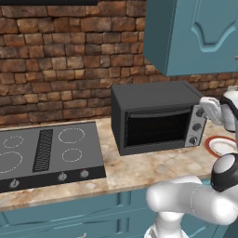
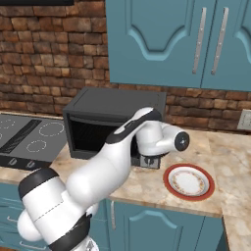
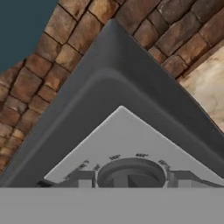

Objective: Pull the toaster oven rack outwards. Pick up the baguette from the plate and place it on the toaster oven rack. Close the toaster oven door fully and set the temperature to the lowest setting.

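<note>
Fingers straddle the toaster oven's top knob, arm bent across its front.

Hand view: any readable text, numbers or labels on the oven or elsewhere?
Small dark marks ring the top knob on the toaster oven silver panel: too blurred to read.
Cooktop, plate, cabinets: no text or brand visible.

Nothing could be read clearly. Small dark scale markings ran in an arc above the round grey knob on the silver side panel of the boxy dark grey toaster oven, but they were too blurred to make out.
</note>
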Robot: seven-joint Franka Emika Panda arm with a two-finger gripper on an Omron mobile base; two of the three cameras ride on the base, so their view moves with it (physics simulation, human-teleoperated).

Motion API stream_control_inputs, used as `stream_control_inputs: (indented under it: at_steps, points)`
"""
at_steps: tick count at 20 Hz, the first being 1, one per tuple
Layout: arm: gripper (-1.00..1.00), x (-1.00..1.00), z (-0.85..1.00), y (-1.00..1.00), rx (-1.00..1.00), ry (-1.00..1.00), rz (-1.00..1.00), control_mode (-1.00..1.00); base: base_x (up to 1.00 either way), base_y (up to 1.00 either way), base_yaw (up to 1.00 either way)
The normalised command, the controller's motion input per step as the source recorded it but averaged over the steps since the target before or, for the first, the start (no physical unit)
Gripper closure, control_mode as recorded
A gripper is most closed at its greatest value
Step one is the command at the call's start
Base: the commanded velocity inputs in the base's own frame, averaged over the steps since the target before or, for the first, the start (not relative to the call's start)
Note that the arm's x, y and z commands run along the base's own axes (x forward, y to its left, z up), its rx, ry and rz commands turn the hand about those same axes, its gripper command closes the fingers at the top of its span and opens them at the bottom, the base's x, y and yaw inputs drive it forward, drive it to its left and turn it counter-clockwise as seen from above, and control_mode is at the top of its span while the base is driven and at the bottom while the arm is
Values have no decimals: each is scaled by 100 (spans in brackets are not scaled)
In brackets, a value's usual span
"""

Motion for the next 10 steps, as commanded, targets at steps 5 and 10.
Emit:
stream_control_inputs:
  at_steps: [5,10]
  points:
    - [100,0,19,1,-24,-2,0,-100,0,0,0]
    - [100,0,13,0,-22,0,0,-100,0,0,0]
